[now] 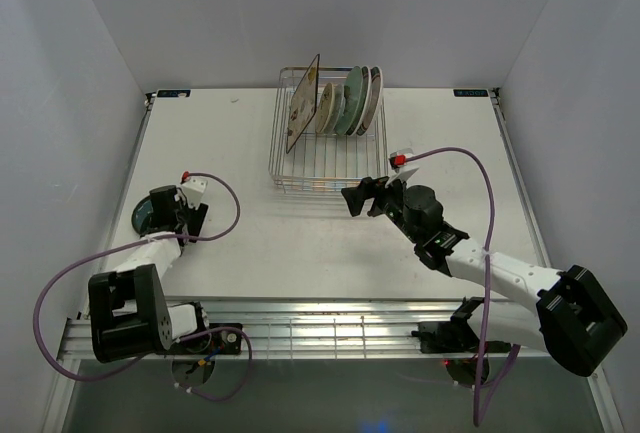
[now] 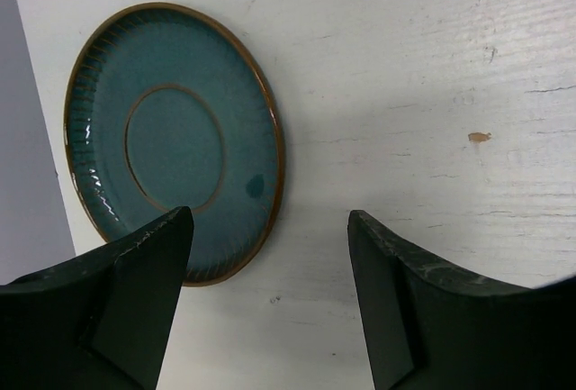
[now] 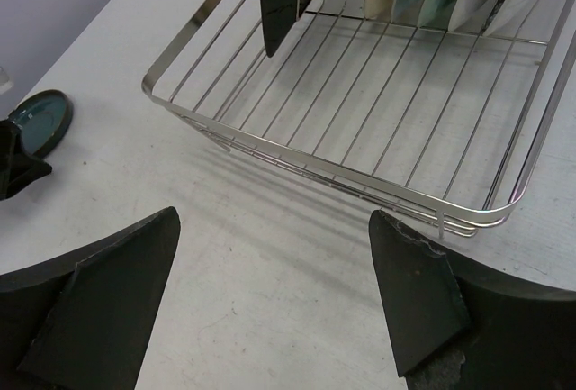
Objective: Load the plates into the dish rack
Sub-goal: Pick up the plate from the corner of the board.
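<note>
The silver wire dish rack (image 1: 330, 168) stands at the back middle. In it the square floral plate (image 1: 303, 108) and several round plates (image 1: 350, 101) stand on edge. The small dark teal plate (image 1: 141, 218) lies flat at the table's left edge. My left gripper (image 1: 160, 203) is open and empty, low over the table, with the teal plate (image 2: 171, 138) just ahead-left of its left finger. My right gripper (image 1: 362, 193) is open and empty just in front of the rack's near rim (image 3: 315, 169). The right wrist view also shows the teal plate (image 3: 43, 120) far left.
The rack's near half (image 3: 396, 93) holds nothing. A slatted metal rail (image 1: 330, 328) runs along the near edge between the arm bases. White walls close the left, right and back. Purple cables (image 1: 480, 168) loop over the table by each arm.
</note>
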Controlling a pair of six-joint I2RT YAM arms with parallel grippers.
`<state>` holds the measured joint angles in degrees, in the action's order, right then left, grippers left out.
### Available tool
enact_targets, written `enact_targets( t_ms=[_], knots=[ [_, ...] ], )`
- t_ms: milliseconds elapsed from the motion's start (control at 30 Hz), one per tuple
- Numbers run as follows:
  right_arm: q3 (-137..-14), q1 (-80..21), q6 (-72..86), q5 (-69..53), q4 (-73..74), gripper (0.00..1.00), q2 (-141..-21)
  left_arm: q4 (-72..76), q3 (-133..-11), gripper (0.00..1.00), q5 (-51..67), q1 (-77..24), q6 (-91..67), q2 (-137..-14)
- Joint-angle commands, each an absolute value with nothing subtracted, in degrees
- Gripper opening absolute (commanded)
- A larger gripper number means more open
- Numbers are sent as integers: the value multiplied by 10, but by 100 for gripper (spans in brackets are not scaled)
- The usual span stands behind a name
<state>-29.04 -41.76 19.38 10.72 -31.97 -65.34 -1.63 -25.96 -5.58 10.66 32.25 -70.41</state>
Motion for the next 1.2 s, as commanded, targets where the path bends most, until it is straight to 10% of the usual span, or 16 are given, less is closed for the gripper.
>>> enact_targets(
  t_ms=[0,500,1167],
  knots=[
    [-294,-419,200,107,-351,91,-637,-7,-273,79,-56,112,332,-724],
    [-278,-419,201,116,-351,91,-612,33,-301,69,-76,122,347,-795],
    [-272,-419,202,118,-349,91,-600,38,-301,23,-95,127,362,-856]
  ],
)
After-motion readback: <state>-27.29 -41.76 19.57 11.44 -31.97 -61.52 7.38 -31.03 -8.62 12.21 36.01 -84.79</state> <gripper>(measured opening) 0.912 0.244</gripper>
